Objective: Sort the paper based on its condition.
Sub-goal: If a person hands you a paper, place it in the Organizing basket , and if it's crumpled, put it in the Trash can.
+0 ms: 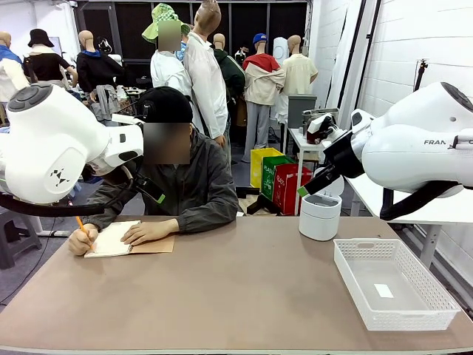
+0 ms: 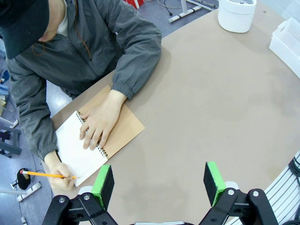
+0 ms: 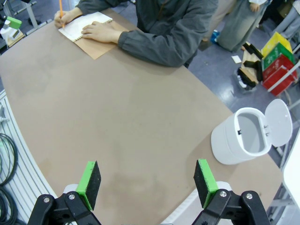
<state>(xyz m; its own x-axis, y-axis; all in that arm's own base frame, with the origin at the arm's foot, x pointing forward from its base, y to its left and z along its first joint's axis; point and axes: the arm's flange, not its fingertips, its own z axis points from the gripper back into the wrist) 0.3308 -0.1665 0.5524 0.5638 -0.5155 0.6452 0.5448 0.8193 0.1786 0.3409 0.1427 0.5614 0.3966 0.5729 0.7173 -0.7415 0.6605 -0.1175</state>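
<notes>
- left gripper (image 2: 159, 180) hovers above the bare brown table (image 2: 211, 103), green pads spread wide, nothing between them.
- right gripper (image 3: 147, 180) matches it: jaws fully apart, empty, with the round white open-lidded bin (image 3: 243, 136) off to one side.
- thin white paper page (image 2: 75, 150) lies in the brown-covered spiral notebook (image 2: 126, 129) at the table's far-left edge, under the person's hand (image 2: 98, 124).
- the paper looks light, floppy and easily creased, so pinching a free edge seems best.
- "fran" reads on the right arm (image 1: 436, 142).
</notes>
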